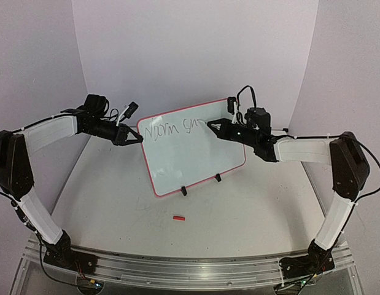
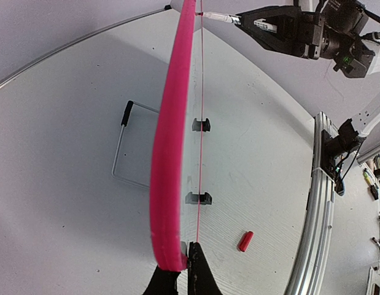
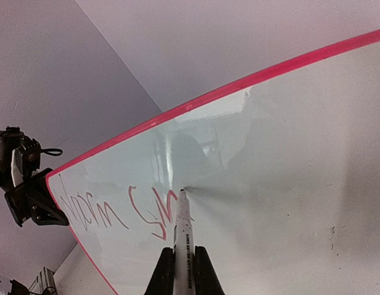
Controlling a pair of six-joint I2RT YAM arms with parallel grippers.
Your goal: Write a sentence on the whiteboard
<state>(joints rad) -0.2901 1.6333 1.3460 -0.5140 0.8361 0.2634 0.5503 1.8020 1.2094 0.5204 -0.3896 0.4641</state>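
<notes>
Three cameras converge on the glossy white, pink-rimmed rectangular whiteboard (image 1: 193,150).

The top camera looks down and forward from behind the arm bases at its bottom edge, far enough to hold the whole pale grey table (image 1: 116,196). The left wrist camera sits close, sighting edge-on along the board's rim from the left gripper (image 2: 183,273) pinching it at bottom centre; the right gripper (image 2: 248,23) shows upper right. The right wrist camera faces the board's front close up, along the white marker (image 3: 182,227) its fingers hold at bottom centre, with the left gripper at its left edge.

Left arm (image 1: 48,132) and right arm (image 1: 303,149) elbows-out, wrists inward, both pairs of jaws tight.
</notes>
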